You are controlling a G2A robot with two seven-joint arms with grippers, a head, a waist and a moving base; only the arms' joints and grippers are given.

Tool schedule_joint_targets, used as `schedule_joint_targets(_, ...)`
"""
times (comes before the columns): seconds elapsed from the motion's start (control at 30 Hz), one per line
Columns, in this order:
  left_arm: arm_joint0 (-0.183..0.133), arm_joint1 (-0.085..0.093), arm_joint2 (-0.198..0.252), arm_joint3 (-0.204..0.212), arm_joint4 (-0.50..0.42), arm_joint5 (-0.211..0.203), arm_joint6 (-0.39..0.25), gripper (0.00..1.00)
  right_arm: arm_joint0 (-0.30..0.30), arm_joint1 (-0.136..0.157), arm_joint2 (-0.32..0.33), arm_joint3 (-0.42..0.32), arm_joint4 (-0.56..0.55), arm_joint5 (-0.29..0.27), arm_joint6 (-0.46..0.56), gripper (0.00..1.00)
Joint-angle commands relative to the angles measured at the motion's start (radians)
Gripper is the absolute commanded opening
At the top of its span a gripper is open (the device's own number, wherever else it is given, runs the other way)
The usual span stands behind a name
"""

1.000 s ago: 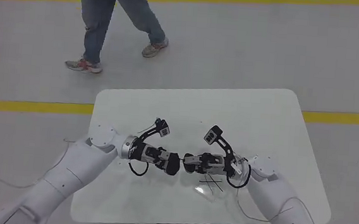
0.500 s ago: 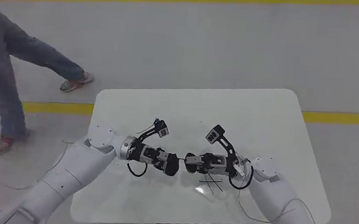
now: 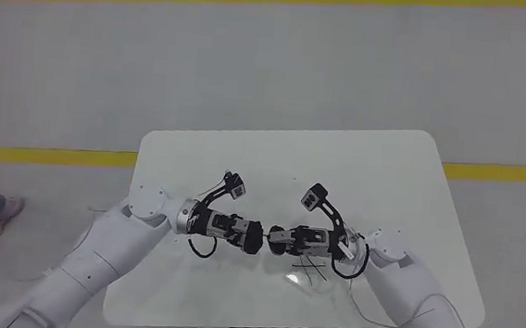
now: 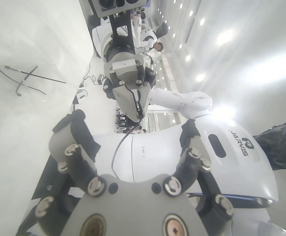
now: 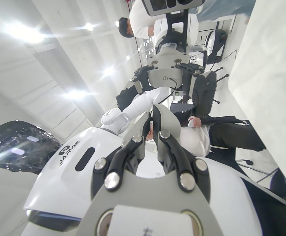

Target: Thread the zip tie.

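My two grippers face each other tip to tip well above the table's front middle. The right gripper [image 3: 276, 238] [image 5: 154, 117] is shut on a thin black zip tie [image 4: 121, 140], whose free length curves away from its fingertips. In the left wrist view the right gripper [image 4: 136, 109] shows straight ahead. The left gripper [image 3: 253, 239] [image 4: 133, 121] is open, its two black-padded fingers [image 4: 77, 127] spread wide on either side of that tie. From the right wrist view the left gripper [image 5: 166, 95] stands open opposite, a short way off.
Several spare black zip ties [image 3: 309, 268] [image 4: 26, 78] lie crossed on the white table [image 3: 383, 173] under the right arm, near the front edge. The rest of the tabletop is bare.
The two grippers have drawn slightly closer together, and the left wrist has shifted a little. The right gripper still grips the tie.
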Motion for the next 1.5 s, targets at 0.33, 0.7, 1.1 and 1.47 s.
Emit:
schedule_joint_targets(0.33,0.013,0.006,-0.014,-0.016,0.036,0.023,0.026,0.55,-0.020,0.018,0.019,-0.031,-0.084,0.020,-0.040,0.00)
schedule_joint_targets(0.7,0.014,0.006,-0.015,-0.025,0.054,0.041,0.038,0.46,-0.021,0.024,0.020,-0.034,-0.093,0.018,-0.032,0.00)
schedule_joint_targets(1.1,0.008,0.003,-0.014,-0.020,0.060,0.052,0.045,0.37,-0.030,0.028,0.016,-0.059,-0.130,0.025,-0.091,0.00)
schedule_joint_targets(1.47,0.009,0.003,-0.018,-0.014,0.062,0.050,0.045,0.28,-0.036,0.037,0.018,-0.071,-0.143,0.014,-0.103,0.00)
